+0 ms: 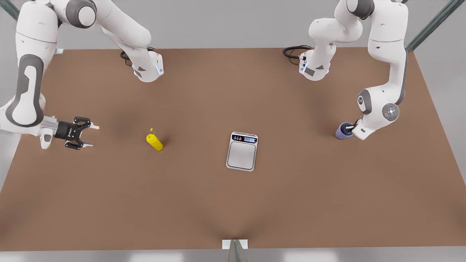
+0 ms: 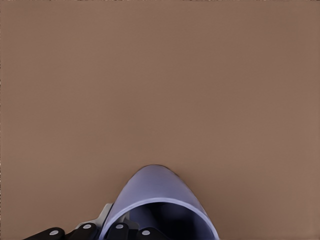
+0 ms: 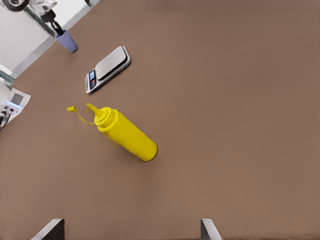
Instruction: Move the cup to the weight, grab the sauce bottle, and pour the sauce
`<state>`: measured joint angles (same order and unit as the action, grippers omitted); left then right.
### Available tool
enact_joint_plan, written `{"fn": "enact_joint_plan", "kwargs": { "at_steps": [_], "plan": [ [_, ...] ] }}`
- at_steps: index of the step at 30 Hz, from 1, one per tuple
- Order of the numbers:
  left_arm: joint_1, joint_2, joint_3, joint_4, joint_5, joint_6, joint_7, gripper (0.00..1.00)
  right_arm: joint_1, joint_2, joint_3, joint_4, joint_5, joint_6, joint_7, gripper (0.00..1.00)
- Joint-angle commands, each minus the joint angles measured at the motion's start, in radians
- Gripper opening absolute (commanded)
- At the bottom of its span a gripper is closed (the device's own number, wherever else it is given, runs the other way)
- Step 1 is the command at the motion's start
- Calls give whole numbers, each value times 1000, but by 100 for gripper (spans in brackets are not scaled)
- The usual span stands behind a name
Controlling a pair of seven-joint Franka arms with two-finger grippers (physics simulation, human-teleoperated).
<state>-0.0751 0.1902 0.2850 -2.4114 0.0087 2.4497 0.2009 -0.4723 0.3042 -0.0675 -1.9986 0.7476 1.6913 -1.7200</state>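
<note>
The lavender cup stands on the brown table at the front view's right, and it looms close in the left wrist view. My left gripper is right at its rim, coming in from the side away from the scale. The scale lies flat at the middle with nothing on it. At the front view's left stands the yellow sauce bottle, nozzle up. My right gripper hangs open, level with the bottle and well short of it. Ahead of it I see the bottle, the scale and the cup.
Both arm bases with black cables sit along the table's far edge. A metal post stands at the middle of the near edge. Bare brown tabletop stretches between cup and scale and along the front.
</note>
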Motion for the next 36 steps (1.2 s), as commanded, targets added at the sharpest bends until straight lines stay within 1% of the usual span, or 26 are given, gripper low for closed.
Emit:
{"fn": "enact_joint_plan", "kwargs": {
  "at_steps": [1, 2, 5, 8, 10, 12, 14, 17, 20, 24, 28, 35, 36],
  "plan": [
    [0, 0, -1, 0, -50, 0, 3, 21, -3, -2, 0, -12, 10, 1, -10, 100],
    [0, 0, -12, 2, -52, 8, 3, 21, -31, -10, 0, -92, 70, 41, -84, 100],
    [-2, -11, -33, 6, -85, 6, 2, 21, -45, -40, 0, -218, 154, 68, -222, 100],
    [-2, -31, -72, 14, -124, -3, -2, 21, -55, -39, 2, -310, 249, 117, -377, 100],
    [-2, -37, -99, 17, -141, -3, -6, 21, -39, -24, 9, -324, 292, 133, -446, 100],
    [-2, -38, -115, 18, -145, -3, -12, 21, 4, 24, 9, -324, 358, 133, -535, 100],
    [-49, -35, -116, 32, -194, -3, -34, 21, 27, 59, 11, -324, 392, 133, -598, 100],
    [-117, -29, -118, 55, -194, -4, -130, 21, 73, 96, 11, -325, 403, 133, -710, 100],
    [-150, -28, -121, 68, -194, -6, -175, 21, 75, 127, 9, -333, 401, 133, -787, 100],
    [-195, -23, -125, 100, -194, -31, -242, 21, 77, 156, 11, -335, 403, 131, -814, 100],
    [-265, 9, -125, 144, -194, -35, -330, 21, 165, 200, 15, -295, 493, 134, -814, 100],
    [-319, 57, -127, 233, -216, -87, -419, 21, 225, 254, 17, -243, 544, 134, -829, 100],
    [-330, 66, -142, 245, -216, -86, -454, 21, 236, 257, 15, -243, 546, 134, -831, 100]
  ]
}}
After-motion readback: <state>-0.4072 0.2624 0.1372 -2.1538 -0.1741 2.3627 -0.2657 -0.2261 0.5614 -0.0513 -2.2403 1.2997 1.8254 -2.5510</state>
